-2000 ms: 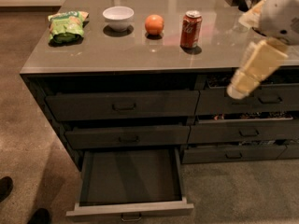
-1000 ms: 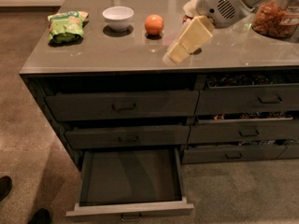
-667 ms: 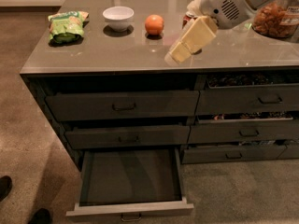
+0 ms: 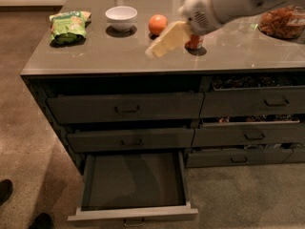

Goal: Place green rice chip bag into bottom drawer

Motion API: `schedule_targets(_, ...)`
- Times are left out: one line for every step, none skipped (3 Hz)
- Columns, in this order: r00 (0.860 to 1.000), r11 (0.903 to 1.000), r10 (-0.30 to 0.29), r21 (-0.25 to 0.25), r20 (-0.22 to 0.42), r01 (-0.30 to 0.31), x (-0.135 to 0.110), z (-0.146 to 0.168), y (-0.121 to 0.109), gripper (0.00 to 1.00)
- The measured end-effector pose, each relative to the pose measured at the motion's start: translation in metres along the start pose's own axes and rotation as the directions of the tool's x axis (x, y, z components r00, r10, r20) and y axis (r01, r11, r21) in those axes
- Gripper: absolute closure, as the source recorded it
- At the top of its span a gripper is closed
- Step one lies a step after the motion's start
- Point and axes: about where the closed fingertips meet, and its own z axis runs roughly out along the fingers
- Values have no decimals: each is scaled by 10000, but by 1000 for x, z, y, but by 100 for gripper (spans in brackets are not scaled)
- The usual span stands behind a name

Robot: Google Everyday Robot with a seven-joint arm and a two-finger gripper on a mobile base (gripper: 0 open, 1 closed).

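Only one arm (image 4: 240, 1) here. It's a chunky white tube that enters the camera view at the top right corner and slopes gently down toward the left. It ends in a rounded white wrist housing (image 4: 202, 11) with a small dark vent grille (image 4: 199, 19) on its face. Off that hangs the gripper (image 4: 159, 46), pale cream-yellow, in the upper middle of the view. It's tilted down and to the left, steeper than the arm. Its tip is the lowest, leftmost bit of the whole robot, and it's noticeably slimmer than the wrist behind it.
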Motion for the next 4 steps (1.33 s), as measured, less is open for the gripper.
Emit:
schedule_targets(9987, 9987, 345, 374, 377, -359, -17, 52, -22, 0)
schedule_targets(9970, 9992, 379, 53, 678, -384, -43, 106, -29, 0)
schedule_targets(9953, 9966, 106, -826, 967, -26, -81, 158, -15, 0)
schedule_targets(9953, 9966, 106, -826, 967, -25, -81, 158, -15, 0)
